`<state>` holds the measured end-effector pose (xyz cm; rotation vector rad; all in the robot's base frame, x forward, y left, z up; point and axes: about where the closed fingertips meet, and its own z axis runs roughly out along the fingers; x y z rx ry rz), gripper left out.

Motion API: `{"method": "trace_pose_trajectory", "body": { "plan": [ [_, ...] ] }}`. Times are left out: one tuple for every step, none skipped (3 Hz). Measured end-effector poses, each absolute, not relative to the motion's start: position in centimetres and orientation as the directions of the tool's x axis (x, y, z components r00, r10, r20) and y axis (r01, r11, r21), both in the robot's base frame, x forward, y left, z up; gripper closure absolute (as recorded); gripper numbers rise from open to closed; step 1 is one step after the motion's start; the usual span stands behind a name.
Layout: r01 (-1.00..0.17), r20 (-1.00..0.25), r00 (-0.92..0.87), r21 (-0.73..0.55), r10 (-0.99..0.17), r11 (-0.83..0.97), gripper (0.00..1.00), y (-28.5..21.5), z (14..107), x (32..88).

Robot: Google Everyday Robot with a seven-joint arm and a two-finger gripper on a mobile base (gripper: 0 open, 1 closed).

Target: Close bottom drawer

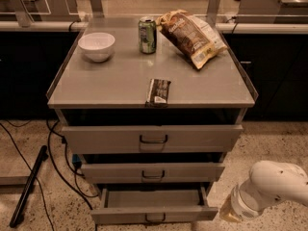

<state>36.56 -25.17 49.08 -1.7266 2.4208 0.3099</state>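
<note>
drawers 3 | bottom drawer (126,215) pulled out, just left of gripper (230,210) | gripper's grip unreadable | counter (115,77), up-left: 1 bowl (96,45), 1 can (147,35), 1 bag (190,36), 1 bar (158,91)

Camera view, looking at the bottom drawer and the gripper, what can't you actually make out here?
- gripper: camera view, low right, beside the bottom drawer; the white arm covers most of it.
- bottom drawer: the middle drawer hides the rear of its interior.
- snack bar: wrapper print too small to read.
</note>
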Motion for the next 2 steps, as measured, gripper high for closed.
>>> {"method": "trace_pose_trajectory", "body": {
  "plan": [
    [-0.938, -0.280, -0.345, 0.092, -0.896, 0.333, 1.00, -25.9, 46.7, 37.2],
    [-0.925, -0.383, -0.378, 0.115, -0.843, 0.363, 1.00, -27.2, 42.2, 38.9]
  ]
}}
